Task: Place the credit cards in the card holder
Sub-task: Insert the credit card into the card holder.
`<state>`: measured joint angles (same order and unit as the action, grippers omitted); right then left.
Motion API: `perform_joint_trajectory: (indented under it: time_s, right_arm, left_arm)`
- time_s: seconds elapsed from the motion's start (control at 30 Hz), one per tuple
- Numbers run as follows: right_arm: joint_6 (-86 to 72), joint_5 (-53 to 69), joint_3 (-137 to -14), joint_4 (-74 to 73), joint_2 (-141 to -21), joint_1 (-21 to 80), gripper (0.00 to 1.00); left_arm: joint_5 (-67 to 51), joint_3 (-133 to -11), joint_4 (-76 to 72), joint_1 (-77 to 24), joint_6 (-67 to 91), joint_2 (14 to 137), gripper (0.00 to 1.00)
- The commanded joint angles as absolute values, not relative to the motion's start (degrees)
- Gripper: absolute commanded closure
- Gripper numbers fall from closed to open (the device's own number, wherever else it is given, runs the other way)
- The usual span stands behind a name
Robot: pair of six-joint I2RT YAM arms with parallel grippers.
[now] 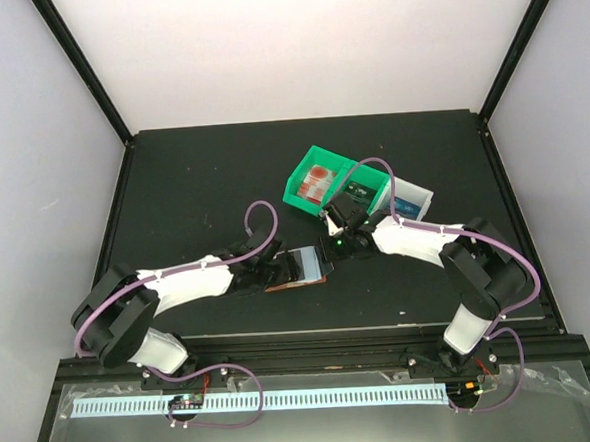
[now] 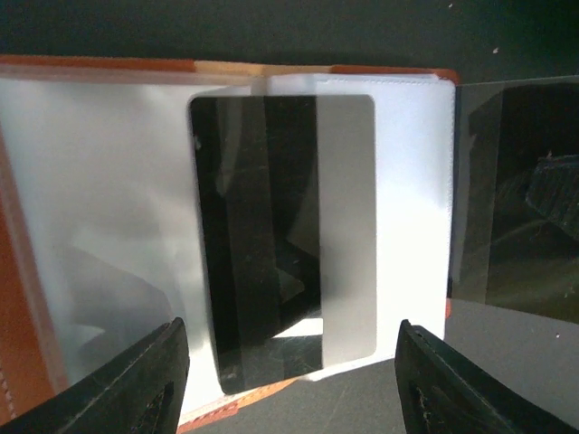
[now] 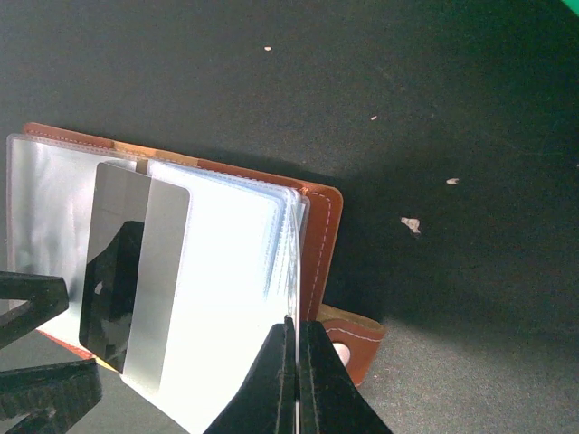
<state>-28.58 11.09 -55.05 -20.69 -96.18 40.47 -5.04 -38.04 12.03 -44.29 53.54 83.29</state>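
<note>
The brown leather card holder [image 1: 290,284] lies open at mid-table, its clear plastic sleeves [image 3: 226,271] fanned out. A dark card with a grey stripe [image 2: 280,235] lies at the open page; I cannot tell whether it is inside a sleeve. It also shows in the right wrist view [image 3: 136,271]. My left gripper [image 2: 294,380] is open, its fingers either side of the card's near end. My right gripper [image 3: 297,362] is shut on the edge of a clear sleeve beside the snap strap [image 3: 348,348]. More cards lie in the bins.
A green bin [image 1: 302,170] behind the holder holds a red card [image 1: 318,183] and a dark one [image 1: 359,190]. A white bin [image 1: 424,192] to its right holds a blue card [image 1: 406,206]. Black frame posts stand at the table's far corners.
</note>
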Motion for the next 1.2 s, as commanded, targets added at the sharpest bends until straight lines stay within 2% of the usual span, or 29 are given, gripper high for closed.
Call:
perform_joint_trajectory:
  time_s: [0.0, 0.57, 0.9, 1.17]
  right_arm:
    - [-28.10, 11.09, -54.08, -20.70, -98.30, 40.91, 0.99]
    - [-28.03, 11.21, -53.84, -20.48, -98.09, 40.89, 0.99]
    - [-27.86, 10.81, -53.95, -20.57, -97.61, 40.88, 0.99]
    - [-27.63, 9.97, -54.10, -21.00, -96.39, 40.81, 0.99]
  left_arm:
    - [-4.75, -42.00, 12.43, -44.30, 51.10, 86.46, 0.36]
    - [-14.73, -39.93, -1.14, -43.73, 50.94, 89.84, 0.36]
    - [-10.18, -40.14, 2.43, -43.70, 50.39, 87.06, 0.37]
    - [-7.92, -42.27, 6.10, -43.68, 49.60, 87.51, 0.33]
